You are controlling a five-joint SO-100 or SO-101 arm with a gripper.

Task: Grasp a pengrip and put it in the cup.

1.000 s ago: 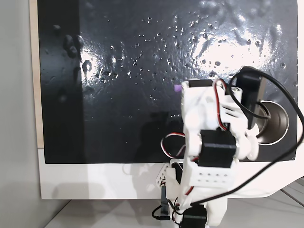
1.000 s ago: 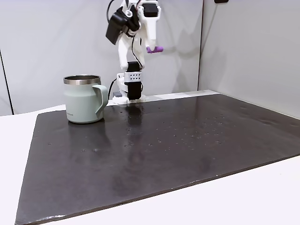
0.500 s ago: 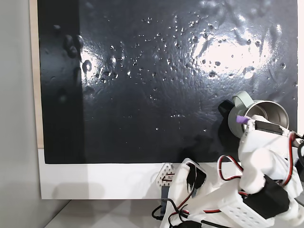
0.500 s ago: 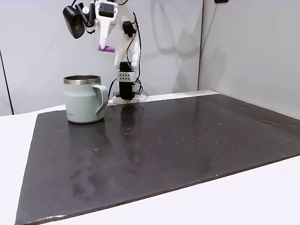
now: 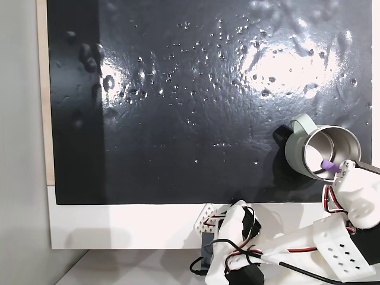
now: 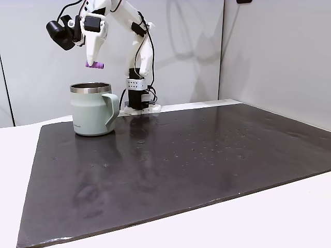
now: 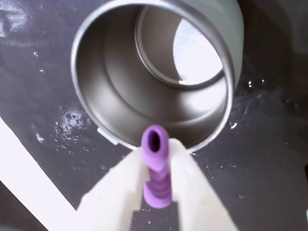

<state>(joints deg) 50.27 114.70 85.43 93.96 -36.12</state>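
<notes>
end effector [image 7: 156, 192] pinching pengrip [image 7: 156, 166] | above cup [image 6: 92, 109] rim | mat [image 6: 207, 155] open

Cup [image 6: 92, 109] on seemingly wet black mat [image 6: 196, 165]

The pengrip [image 7: 156, 166], a short purple ribbed tube with an open end, is being pinched between the two white fingers of the gripper [image 7: 156, 159] and is hanging lengthwise above the open mouth of the cup [image 7: 214, 62], clear of the rim [image 6: 94, 64]. The cup [image 6: 93, 111], a pale sage-green steel mug with a shiny silver interior and a green loop handle, is standing upright near the mat's edge [image 5: 323, 154].
</notes>
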